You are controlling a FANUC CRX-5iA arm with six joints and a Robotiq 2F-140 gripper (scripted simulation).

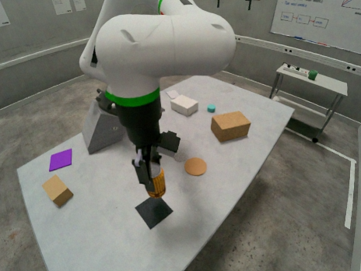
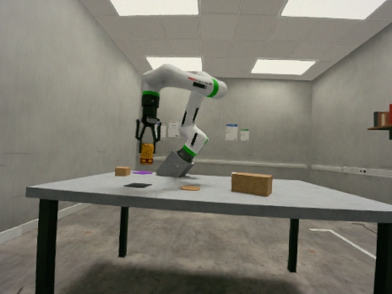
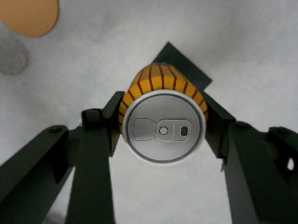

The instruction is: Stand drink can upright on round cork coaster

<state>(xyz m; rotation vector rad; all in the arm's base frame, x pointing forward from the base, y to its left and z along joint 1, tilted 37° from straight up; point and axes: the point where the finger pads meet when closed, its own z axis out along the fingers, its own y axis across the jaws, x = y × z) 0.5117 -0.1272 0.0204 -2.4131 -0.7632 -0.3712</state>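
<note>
1. Gripper [image 1: 152,180]: both fingers are clamped on the sides of the drink can [image 1: 157,184]; in the wrist view a dark finger bears against each flank of the can, lid facing the camera.

2. Location of the can: held upright in the air, well clear of the table [image 1: 253,117]. The exterior view shows open space between the can's base and the table surface. It hangs roughly above the black square coaster [image 1: 153,212], whose corner shows past the can body in the wrist view.

3. Target: the round cork coaster [image 1: 195,166] lies flat on the table, bare, set apart from the can and from the black square coaster. In the wrist view it appears only as a partial disc at the upper left edge, so the gripper is not yet over it.

4. Done, as judged: the can is secured and lifted, and its axis looks vertical.

5. Outstanding, as judged: carry the can sideways until it is centred above the cork disc, lower it until the base seats, release, withdraw. None of these has been achieved in the present views.

6. Risks noted: the grip sits on a smooth cylinder, so slip or tilt during transfer is possible; an off-centre landing would fail the placement condition.

7. Other items: a cork block [image 1: 230,125], a white box [image 1: 184,104] and a purple square [image 1: 61,160] stand clear of the direct path
</note>
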